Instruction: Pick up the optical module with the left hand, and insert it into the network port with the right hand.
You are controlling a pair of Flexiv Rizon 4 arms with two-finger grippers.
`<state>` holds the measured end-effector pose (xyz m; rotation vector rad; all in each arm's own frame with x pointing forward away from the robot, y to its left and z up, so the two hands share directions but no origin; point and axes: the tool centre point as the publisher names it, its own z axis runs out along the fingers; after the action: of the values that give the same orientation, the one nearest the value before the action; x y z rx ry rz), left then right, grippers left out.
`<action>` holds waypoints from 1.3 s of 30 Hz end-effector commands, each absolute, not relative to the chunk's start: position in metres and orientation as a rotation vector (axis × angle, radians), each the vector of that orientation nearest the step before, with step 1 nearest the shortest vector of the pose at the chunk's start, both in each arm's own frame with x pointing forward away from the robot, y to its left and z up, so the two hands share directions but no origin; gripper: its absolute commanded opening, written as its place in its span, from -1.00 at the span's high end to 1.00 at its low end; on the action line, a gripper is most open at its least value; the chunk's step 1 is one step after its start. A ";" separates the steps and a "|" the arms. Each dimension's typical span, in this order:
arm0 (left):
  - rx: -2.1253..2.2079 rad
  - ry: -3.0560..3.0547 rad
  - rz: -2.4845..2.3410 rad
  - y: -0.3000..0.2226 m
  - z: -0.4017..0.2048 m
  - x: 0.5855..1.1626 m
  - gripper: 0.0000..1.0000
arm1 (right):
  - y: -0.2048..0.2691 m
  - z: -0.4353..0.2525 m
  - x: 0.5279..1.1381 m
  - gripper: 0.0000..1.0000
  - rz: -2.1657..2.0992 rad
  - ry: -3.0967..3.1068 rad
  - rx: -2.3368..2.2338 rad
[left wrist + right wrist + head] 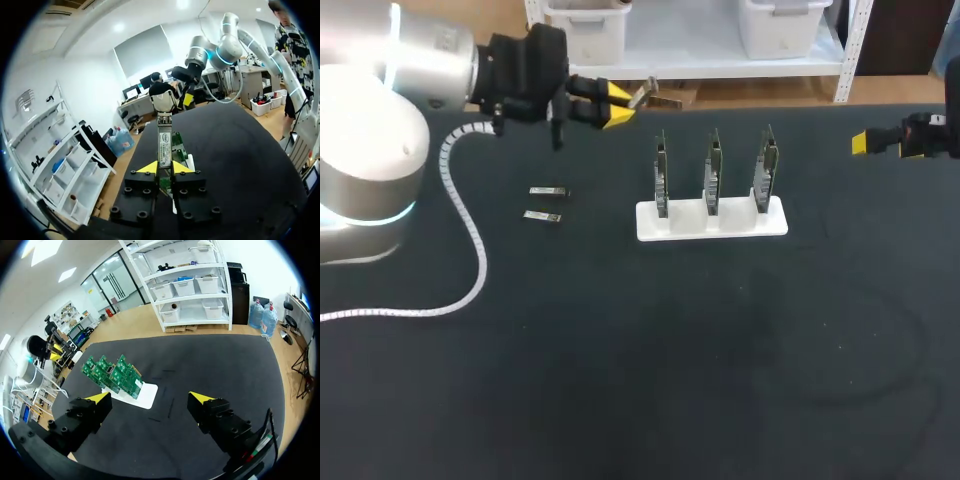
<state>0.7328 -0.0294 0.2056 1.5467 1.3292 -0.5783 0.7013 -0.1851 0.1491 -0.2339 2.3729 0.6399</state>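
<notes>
**While the left gripper pinches an optical module, the right one hangs wide open**

Where the left arm comes in at the upper left of the head view, the left gripper (pixel 618 105) points toward the middle of the frame. Its yellow-tipped fingers nip an optical module (pixel 642 95) from two sides, clear of the table (pixel 670 380). In the left wrist view the module (pixel 164 142) juts out ahead of the gripper (pixel 161 167). Its near end is caught between the two tips, and the jaws stand narrow.

At the upper right edge of the head view the right gripper (pixel 885 140) hangs above the table, well apart from everything on it. In the right wrist view its fingers are spread wide with nothing held between them (pixel 150 399).

Just above the centre of the head view sits a white stand (pixel 650 225), with three circuit boards (pixel 714 170) upright in a row in it. The right wrist view shows the stand (pixel 145 396) and the green boards (pixel 112 374) ahead of the open fingers.

Left of the stand in the head view, two spare modules (pixel 549 191) lie flat on the table, just beside each other. A white coiled cable (pixel 470 230) trails from the left arm down the left side of the frame.
</notes>
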 end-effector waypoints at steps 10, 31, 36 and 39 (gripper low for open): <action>1.353 1.200 -0.722 -0.060 0.201 0.706 1.00 | -0.185 0.150 0.700 -1.00 0.633 2.375 -0.230; 1.417 1.248 -0.684 -0.060 0.200 0.701 1.00 | -0.185 0.150 0.700 -1.00 0.633 2.375 -0.230; 1.417 1.248 -0.684 -0.060 0.200 0.701 1.00 | -0.185 0.150 0.700 -1.00 0.633 2.375 -0.230; 1.417 1.248 -0.684 -0.060 0.200 0.701 1.00 | -0.185 0.150 0.700 -1.00 0.633 2.375 -0.230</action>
<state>0.7024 -0.0604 0.2014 1.4223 1.2528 -0.6858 0.7013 -0.1852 0.1491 -0.2339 2.3729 0.6399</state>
